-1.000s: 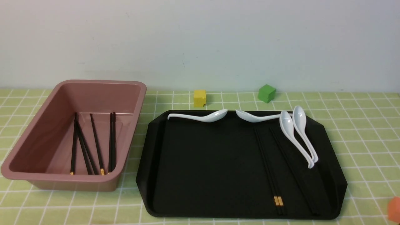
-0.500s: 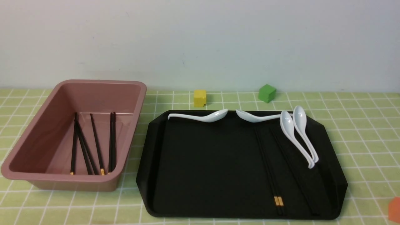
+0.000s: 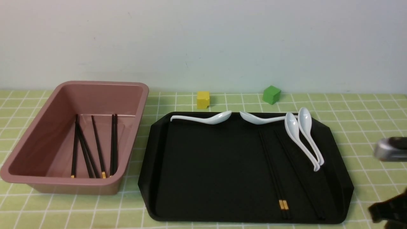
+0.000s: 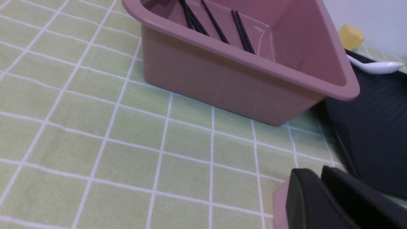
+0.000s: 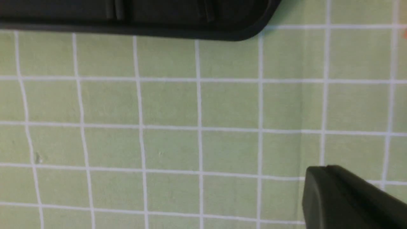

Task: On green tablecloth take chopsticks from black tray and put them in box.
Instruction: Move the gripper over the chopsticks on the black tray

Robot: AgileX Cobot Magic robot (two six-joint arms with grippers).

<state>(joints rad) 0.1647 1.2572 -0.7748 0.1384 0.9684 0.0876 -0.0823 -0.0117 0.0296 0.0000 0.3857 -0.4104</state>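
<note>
The black tray [image 3: 206, 165] lies on the green tablecloth [image 3: 365, 121]. A pair of chopsticks [image 3: 274, 171] with gold tips and one more chopstick [image 3: 299, 175] lie on its right half. The pink box [image 3: 95, 87] stands to the tray's left with several chopsticks [image 3: 95, 146] inside. My right gripper [image 3: 376, 212] comes in at the right edge, beside the tray's near right corner. In the right wrist view it [image 5: 318, 173] is shut and empty over the cloth. My left gripper [image 4: 318, 178] is shut and empty, low over the cloth near the box [image 4: 222, 73]; the front view does not show it.
Several white spoons [image 3: 305, 136] lie along the tray's far and right side. A yellow cube [image 3: 203, 99] and a green cube [image 3: 271, 94] sit behind the tray. A pink shape [image 4: 279, 203] shows beside my left finger; I cannot tell what it is.
My right arm has come into the front view at the right edge and now covers the orange block seen there before. Nothing else has moved.
</note>
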